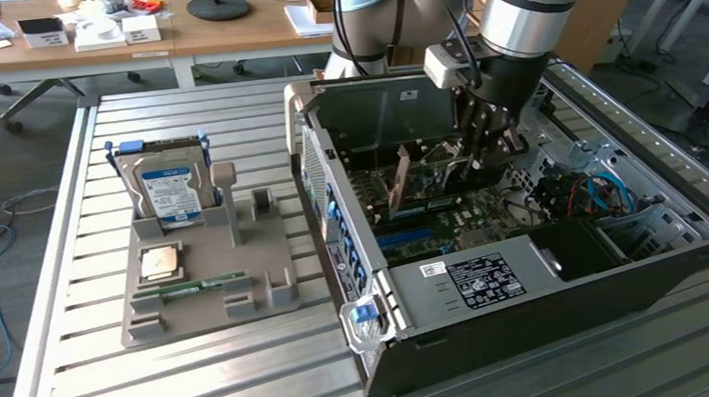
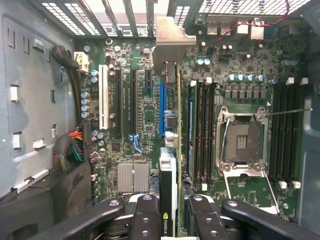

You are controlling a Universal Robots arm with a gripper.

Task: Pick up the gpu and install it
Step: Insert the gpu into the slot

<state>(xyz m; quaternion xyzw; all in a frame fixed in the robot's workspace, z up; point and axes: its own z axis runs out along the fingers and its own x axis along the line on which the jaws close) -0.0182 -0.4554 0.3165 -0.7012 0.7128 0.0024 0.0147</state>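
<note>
The gpu (image 2: 178, 150) shows edge-on in the wrist view: a thin green card with a silver end bracket (image 2: 170, 45) and a black fan housing with a logo (image 2: 166, 220). My gripper (image 2: 172, 217) is shut on it, one black finger (image 2: 145, 220) on each side. The card stands upright over the motherboard (image 2: 140, 115), right beside the blue expansion slot (image 2: 161, 107). From the exterior view, the gripper (image 1: 488, 150) reaches down into the open computer case (image 1: 328, 163) with the gpu (image 1: 444, 171) below it.
A grey fixture tray (image 1: 262, 285) on the slatted metal table holds a hard drive (image 1: 169, 192), a processor chip (image 1: 160, 261) and a memory stick (image 1: 207, 285). In the case are memory slots (image 2: 202, 130), an empty processor socket (image 2: 242, 142), cables (image 2: 72, 147) and a power supply (image 1: 481, 278).
</note>
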